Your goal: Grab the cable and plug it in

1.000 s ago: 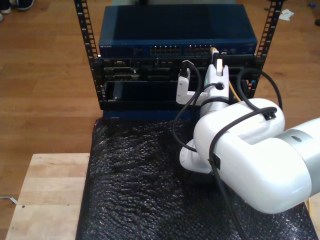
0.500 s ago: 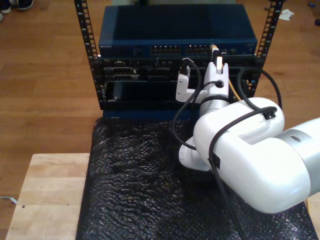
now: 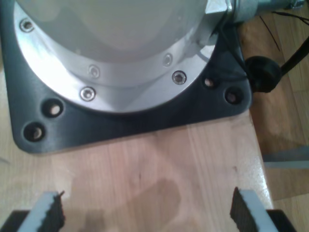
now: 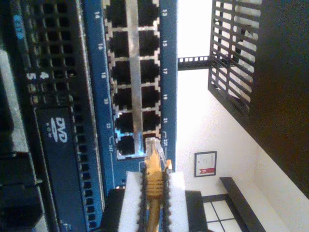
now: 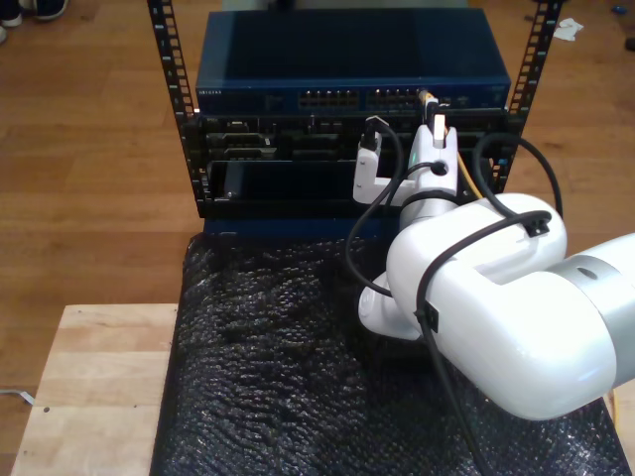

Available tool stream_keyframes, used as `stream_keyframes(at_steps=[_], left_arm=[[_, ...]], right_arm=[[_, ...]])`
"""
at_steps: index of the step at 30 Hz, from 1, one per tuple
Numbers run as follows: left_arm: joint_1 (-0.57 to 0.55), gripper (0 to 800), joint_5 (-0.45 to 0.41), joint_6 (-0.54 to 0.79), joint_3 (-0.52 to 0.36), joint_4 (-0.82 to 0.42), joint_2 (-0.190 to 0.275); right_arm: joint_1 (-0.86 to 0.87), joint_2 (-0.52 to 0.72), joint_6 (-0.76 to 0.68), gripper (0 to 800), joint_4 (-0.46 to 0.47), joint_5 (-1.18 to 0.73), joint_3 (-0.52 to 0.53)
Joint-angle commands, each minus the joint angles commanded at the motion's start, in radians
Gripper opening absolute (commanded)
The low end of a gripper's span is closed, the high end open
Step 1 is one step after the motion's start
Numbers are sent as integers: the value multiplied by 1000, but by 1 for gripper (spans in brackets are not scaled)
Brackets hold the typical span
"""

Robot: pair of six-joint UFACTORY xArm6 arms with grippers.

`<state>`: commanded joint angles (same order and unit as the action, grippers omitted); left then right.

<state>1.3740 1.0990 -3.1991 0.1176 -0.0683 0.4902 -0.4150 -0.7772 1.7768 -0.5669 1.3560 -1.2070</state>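
The yellow-orange cable (image 4: 153, 193) is pinched between the white pads (image 4: 131, 198) of my second gripper (image 4: 153, 181), which is shut on it just behind the plug. The clear plug (image 4: 153, 146) points at the last ports in the blue switch's (image 4: 166, 72) port rows and sits just short of them. In the exterior view my second gripper (image 5: 431, 111) is up against the switch (image 5: 248, 97) front, and the cable (image 5: 462, 178) trails down behind the wrist. My first gripper (image 3: 147, 215) is open over bare wood, with nothing between its fingers (image 3: 48, 212).
The switch sits in a black rack (image 5: 169, 79) above other black units. Black bubble-textured matting (image 5: 268, 367) covers the table in front, with a wooden table (image 5: 89, 387) at the exterior view's left. A black base plate (image 3: 145, 121) with a silver flange lies ahead of my first gripper.
My second gripper has edged slightly toward the exterior view's right along the switch front, with the cable still in it.
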Motion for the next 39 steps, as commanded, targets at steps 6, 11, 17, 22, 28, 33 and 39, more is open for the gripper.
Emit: stream_keyframes(at_steps=[6,11,17,22,28,33,39], left_arm=[[0,800,0,0,2,0,0],[0,800,0,0,2,0,0],[0,800,0,0,2,0,0],[0,800,0,0,0,0,0],[0,800,0,0,0,-2,0],[0,800,0,0,0,0,0],[0,800,0,0,0,0,0]], right_arm=[[-2,2,0,0,0,0,-3],[-2,2,2,0,0,-3,-9],[-3,0,2,0,0,-3,-9],[-2,-3,2,0,0,-5,-11],[-3,-12,2,0,0,-6,-31],[-2,-14,2,0,0,-9,-31],[-3,-12,2,0,0,-15,-31]])
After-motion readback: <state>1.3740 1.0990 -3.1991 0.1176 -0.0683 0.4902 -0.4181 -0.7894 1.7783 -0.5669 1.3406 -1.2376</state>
